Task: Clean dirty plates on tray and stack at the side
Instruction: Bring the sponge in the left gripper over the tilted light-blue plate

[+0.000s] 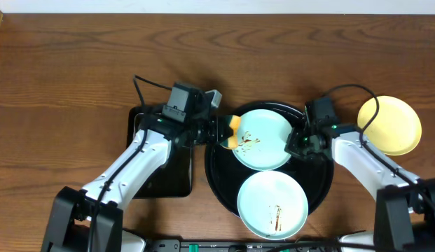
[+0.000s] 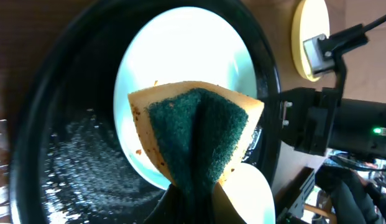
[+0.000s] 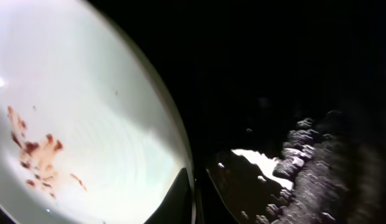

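At right wrist only, pinched plate [image 3: 87, 112]

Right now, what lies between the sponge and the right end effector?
A smeared blue plate on the tray, seen overhead: the sponge at one edge, the right end effector gripping the other.

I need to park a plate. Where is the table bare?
Bare wood: the table's far strip behind the round tray, and left of the rectangular tray. Crowded: the round tray, filled by two blue plates, with the left gripper's sponge and the right gripper at the upper plate.
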Motion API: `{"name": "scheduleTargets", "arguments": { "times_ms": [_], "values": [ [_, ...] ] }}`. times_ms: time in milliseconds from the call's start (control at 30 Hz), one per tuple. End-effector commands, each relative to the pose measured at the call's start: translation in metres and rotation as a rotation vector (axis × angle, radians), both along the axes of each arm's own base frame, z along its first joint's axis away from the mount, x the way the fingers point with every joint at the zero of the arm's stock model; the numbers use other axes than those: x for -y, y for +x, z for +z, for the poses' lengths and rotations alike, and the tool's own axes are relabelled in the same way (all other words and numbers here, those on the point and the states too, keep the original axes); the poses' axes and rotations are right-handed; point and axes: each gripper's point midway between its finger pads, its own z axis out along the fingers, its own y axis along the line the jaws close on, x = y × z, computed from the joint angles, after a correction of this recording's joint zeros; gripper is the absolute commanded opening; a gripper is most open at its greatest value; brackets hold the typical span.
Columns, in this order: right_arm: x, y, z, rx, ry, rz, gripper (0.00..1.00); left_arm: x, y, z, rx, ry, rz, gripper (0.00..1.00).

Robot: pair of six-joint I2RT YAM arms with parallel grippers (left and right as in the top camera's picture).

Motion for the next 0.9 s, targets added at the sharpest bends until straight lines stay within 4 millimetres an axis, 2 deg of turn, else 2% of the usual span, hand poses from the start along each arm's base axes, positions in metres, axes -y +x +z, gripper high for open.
{"name": "scheduleTargets", "arguments": {
  "times_ms": [0,300,567,867],
  "values": [
    [0.018,0.022,0.027,0.094,-0.121,0.012,0.02,0.012,-0.006,0.008,-0.005,-0.037,-0.027,0.07],
    [0.014,0.018,0.026,0.088,-0.136,0.036,0.02,0.045,-0.018,0.014,0.015,-0.089,-0.096,0.08],
    [0.005,0.014,0.026,0.084,-0.135,0.066,0.02,0.076,-0.027,-0.025,-0.072,-0.084,-0.125,0.07],
    [-0.003,0.009,0.025,0.074,-0.134,0.089,0.02,0.096,-0.008,-0.048,-0.067,-0.137,-0.095,0.07]
  ]
}}
